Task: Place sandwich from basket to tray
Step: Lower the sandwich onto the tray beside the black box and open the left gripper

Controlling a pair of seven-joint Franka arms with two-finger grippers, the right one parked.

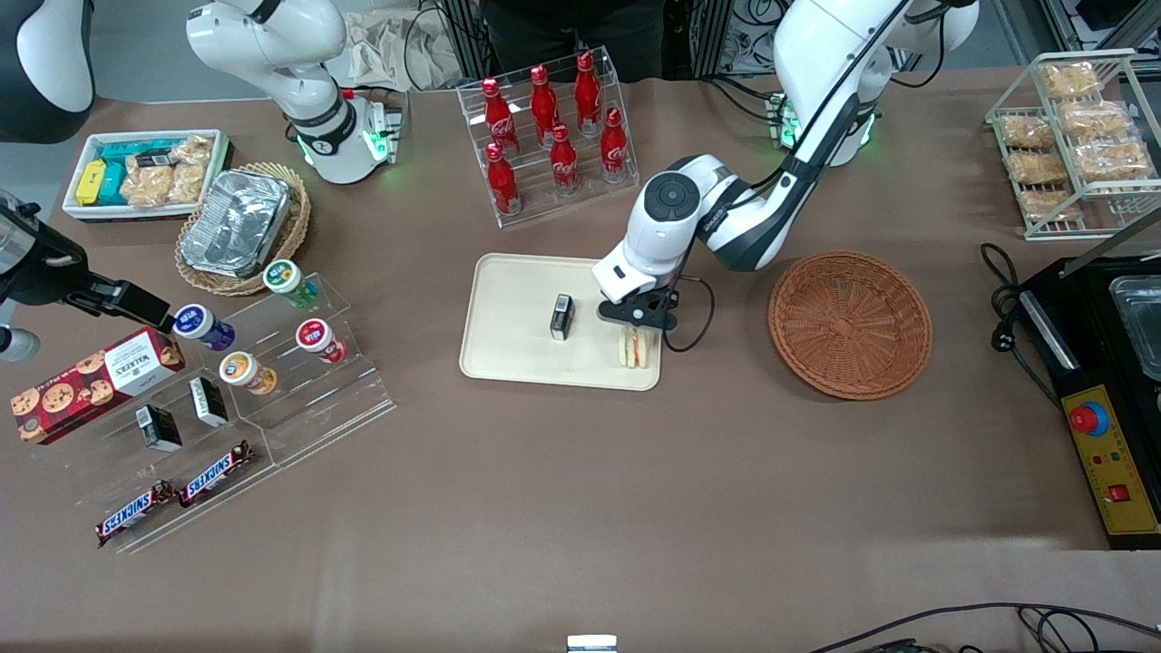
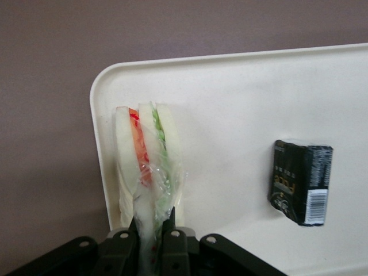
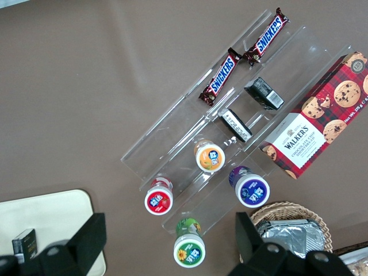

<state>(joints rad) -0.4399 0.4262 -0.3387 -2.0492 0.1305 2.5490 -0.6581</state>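
Gripper (image 2: 153, 230): clamped on small triangular white-bread sandwich (image 2: 146, 164), at corner of flat cream rectangular plastic tray (image 2: 241, 103). Advice: lower until seated, part fingers gently, lift straight, avoiding tipping.

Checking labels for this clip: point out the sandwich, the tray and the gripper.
sandwich (image 2: 146, 167), left wrist view, on its wrapped filling edge.
tray (image 1: 517, 308), front view, on bare floor near the small black pack.
gripper (image 2: 154, 236), left wrist view, between fingertips shut on the sandwich.
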